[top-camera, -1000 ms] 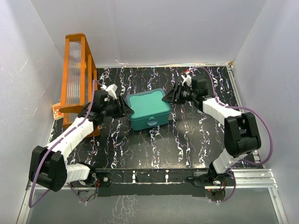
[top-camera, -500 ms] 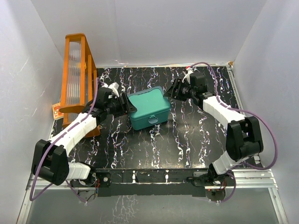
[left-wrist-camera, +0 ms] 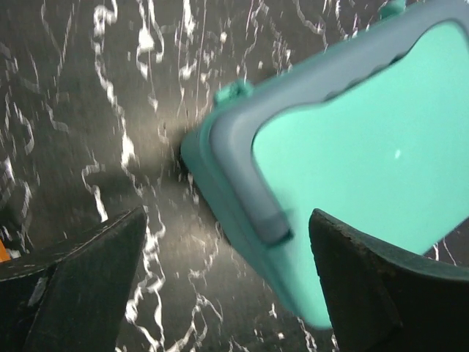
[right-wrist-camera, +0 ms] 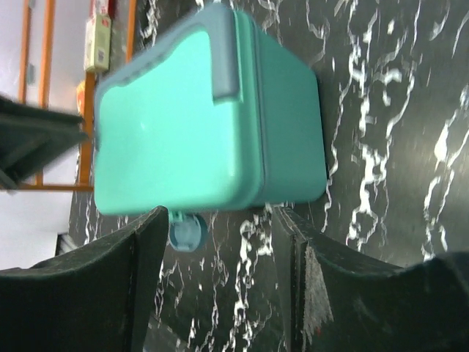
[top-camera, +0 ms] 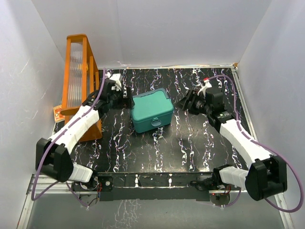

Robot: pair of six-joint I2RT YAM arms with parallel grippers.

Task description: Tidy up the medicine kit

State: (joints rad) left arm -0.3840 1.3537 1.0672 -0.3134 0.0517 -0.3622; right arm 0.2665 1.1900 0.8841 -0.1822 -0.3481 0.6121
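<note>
Teal-green plastic medicine kit [top-camera: 151, 112] shut on black marbled desk [top-camera: 190, 143]; left jaws, right jaws wide, empty, flanking, probably to steady it.

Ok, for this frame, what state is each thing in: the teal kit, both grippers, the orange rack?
medicine kit: lid shut, sitting flat on the table, held by neither gripper.
left gripper: open, empty, close beside the kit's left end.
right gripper: open, empty, apart from the kit's right end.
orange rack: upright at the table's left edge, untouched.
</note>
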